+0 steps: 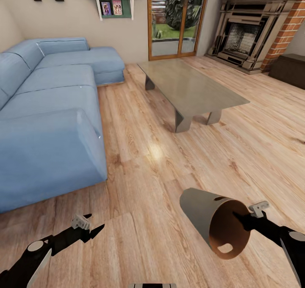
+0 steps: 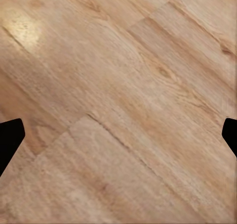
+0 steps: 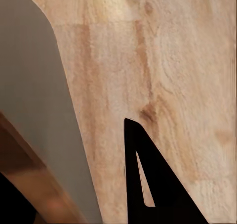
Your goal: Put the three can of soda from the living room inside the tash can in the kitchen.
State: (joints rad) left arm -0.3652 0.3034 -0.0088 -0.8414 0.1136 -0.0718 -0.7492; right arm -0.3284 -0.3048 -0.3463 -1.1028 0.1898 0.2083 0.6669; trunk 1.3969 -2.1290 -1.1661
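Observation:
I am in the living room, and the three can of soda are out of view. The tash can, a pale grey tapered bin with a brown inside, hangs tilted on its side low over the wood floor, its open mouth facing me. My right gripper is shut on its rim, one finger inside and one outside. In the right wrist view the bin's grey wall sits beside one black finger. My left gripper hovers open above bare floorboards, its tips wide apart.
A blue corner sofa runs along the left. A grey coffee table stands ahead at centre. Beyond it are a glass door, a brick fireplace and a dark low bench. Wood floor lies between sofa and table.

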